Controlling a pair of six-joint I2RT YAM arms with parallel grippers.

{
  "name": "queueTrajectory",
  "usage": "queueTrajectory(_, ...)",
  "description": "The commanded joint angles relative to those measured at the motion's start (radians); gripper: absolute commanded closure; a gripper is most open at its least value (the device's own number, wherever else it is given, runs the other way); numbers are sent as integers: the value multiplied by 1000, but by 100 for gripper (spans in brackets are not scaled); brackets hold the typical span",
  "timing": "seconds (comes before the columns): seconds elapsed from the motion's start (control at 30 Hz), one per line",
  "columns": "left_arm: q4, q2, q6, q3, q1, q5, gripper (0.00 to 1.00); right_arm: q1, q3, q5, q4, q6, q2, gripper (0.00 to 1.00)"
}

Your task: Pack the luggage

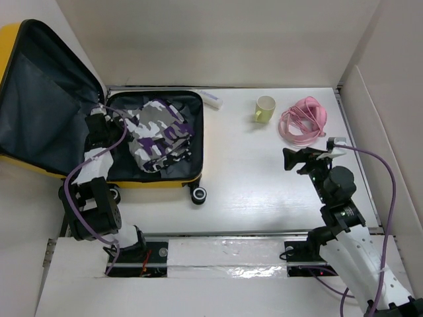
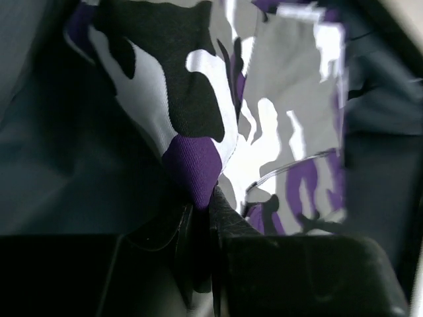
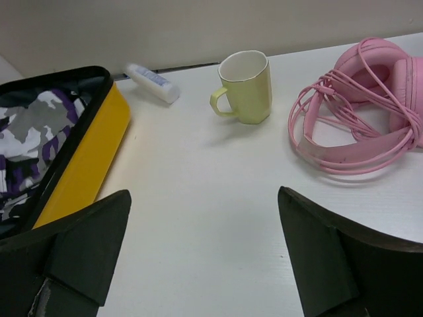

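Luggage [image 1: 46, 105] open | left hand [image 2: 201, 201] clamped on camo cloth [image 2: 192, 99], clear only in left wrist view | right hand [image 3: 203, 205] apart

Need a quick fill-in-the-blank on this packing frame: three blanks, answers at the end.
1. The left pincer is shut on the camouflage garment, which lies ____ the luggage.
2. The right pincer is ____ and holds nothing.
3. The mug stands upright between the white tube and the ____ headphones.

Missing words: inside; open; pink.
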Motion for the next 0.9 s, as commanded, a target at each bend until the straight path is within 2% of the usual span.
queueTrajectory(0.0,88,-60,29,-46,1,14,100,5,16,-9,18,-12,12,2)
queueTrajectory(0.1,-28,-31,31,4,1,-50,100,5,18,-9,18,-15,18,2)
queueTrajectory(0.2,-152,-9,1,43,1,-185,100,5,19,-6,15,-24,19,4)
queueTrajectory(0.23,-177,-8,-9,55,1,-237,98,5,19,-22,17,-36,19,13)
queueTrajectory(0.3,-226,-20,-29,83,1,-267,81,5,15,-42,39,-38,31,31)
queueTrajectory(0.33,-226,-34,-32,87,1,-258,61,5,15,-57,49,-45,47,57)
queueTrajectory(0.37,-226,-73,-38,89,-19,-256,52,5,19,-99,55,-53,86,66)
queueTrajectory(0.43,-220,-124,-35,97,-48,-256,35,14,45,-138,66,-76,145,80)
queueTrajectory(0.5,-228,-207,-29,116,-100,-253,34,23,88,-177,66,-88,241,81)
queueTrajectory(0.57,-216,-305,-19,118,-160,-271,35,37,127,-189,69,-101,310,82)
queueTrajectory(0.6,-210,-339,-16,110,-224,-299,35,54,153,-192,58,-108,381,82)
queueTrajectory(0.7,-182,-455,0,74,-297,-267,44,102,265,-181,72,-130,502,82)
queueTrajectory(0.73,-170,-481,4,58,-307,-238,51,111,297,-184,81,-139,598,82)
queueTrajectory(0.77,-162,-538,9,42,-308,-191,69,122,370,-190,86,-151,651,82)
queueTrajectory(0.8,-157,-564,9,3,-308,-176,75,122,415,-201,79,-164,704,82)
queueTrajectory(0.83,-153,-589,6,-17,-308,-166,91,122,462,-216,73,-177,819,82)
queueTrajectory(0.87,-150,-636,3,-35,-308,-128,98,122,566,-227,66,-205,879,82)
